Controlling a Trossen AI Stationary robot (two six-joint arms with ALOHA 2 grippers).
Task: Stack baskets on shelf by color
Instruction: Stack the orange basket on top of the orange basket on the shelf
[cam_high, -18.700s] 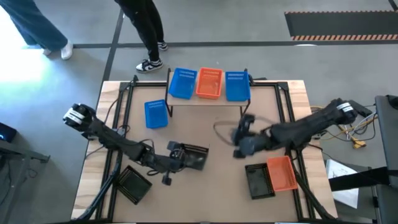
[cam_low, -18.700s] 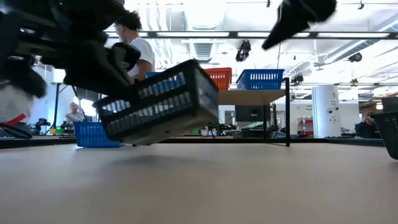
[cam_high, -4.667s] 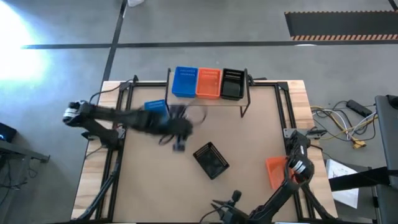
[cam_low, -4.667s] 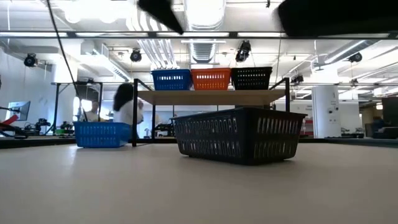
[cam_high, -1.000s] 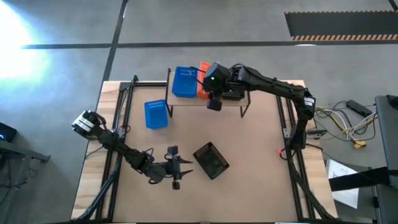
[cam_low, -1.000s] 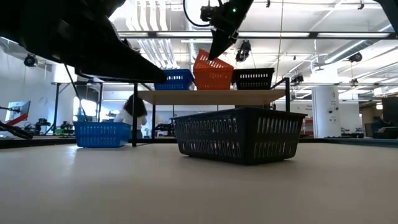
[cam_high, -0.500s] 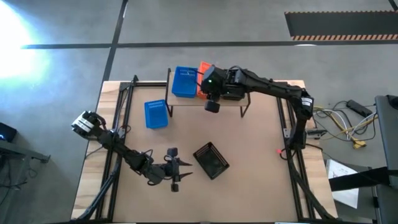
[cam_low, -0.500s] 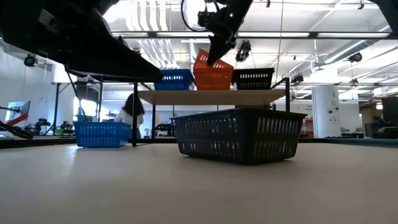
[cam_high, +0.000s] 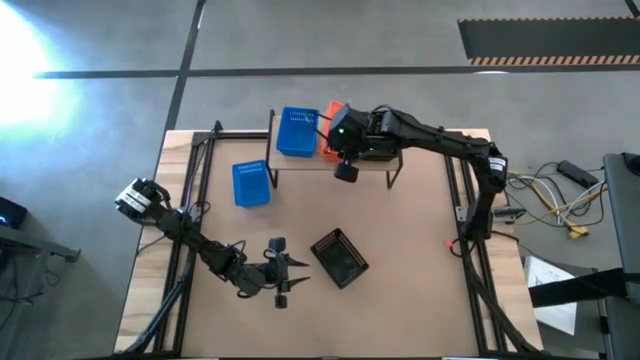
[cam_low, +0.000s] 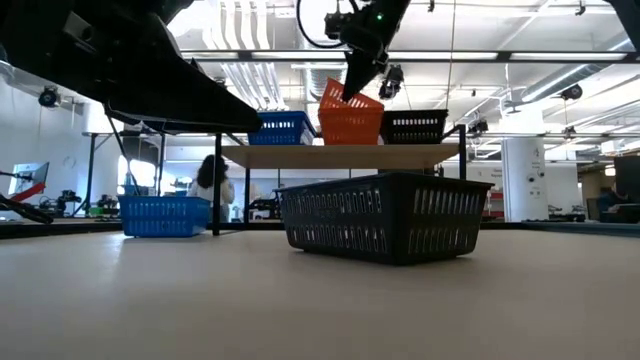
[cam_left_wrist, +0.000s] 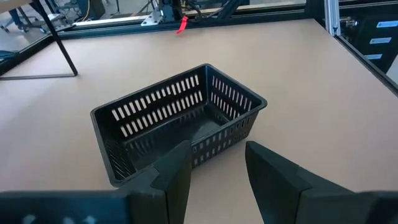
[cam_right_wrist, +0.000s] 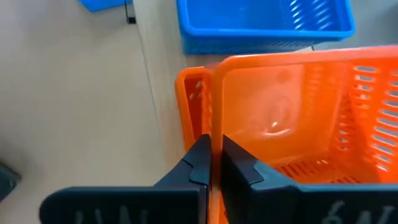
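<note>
On the shelf (cam_low: 340, 155) a blue basket (cam_low: 280, 128), an orange basket (cam_right_wrist: 191, 102) and a black basket (cam_low: 413, 127) stand in a row. A second orange basket (cam_low: 350, 112) sits tilted in the first, with my right gripper (cam_right_wrist: 213, 163) shut on it. Another black basket (cam_left_wrist: 180, 121) rests on its base on the table, just ahead of my open left gripper (cam_left_wrist: 217, 165), which touches nothing. A blue basket (cam_high: 251, 183) stands on the table left of the shelf. My right gripper holds the upper orange basket by its near short wall (cam_right_wrist: 213, 134), one finger outside and one inside. The fingers (cam_right_wrist: 200, 160) come from above, pointing down. The basket is tilted, its held end raised, its lower part inside the orange basket beneath it.
The shelf's thin black legs (cam_low: 216, 190) stand on the far half of the table. A black frame (cam_high: 190, 200) runs along the table's sides. A person (cam_low: 210, 180) shows in the room beyond the table.
My right gripper and the tilted orange basket have shifted slightly toward the table's right edge, above the shelf; the basket stays tilted.
</note>
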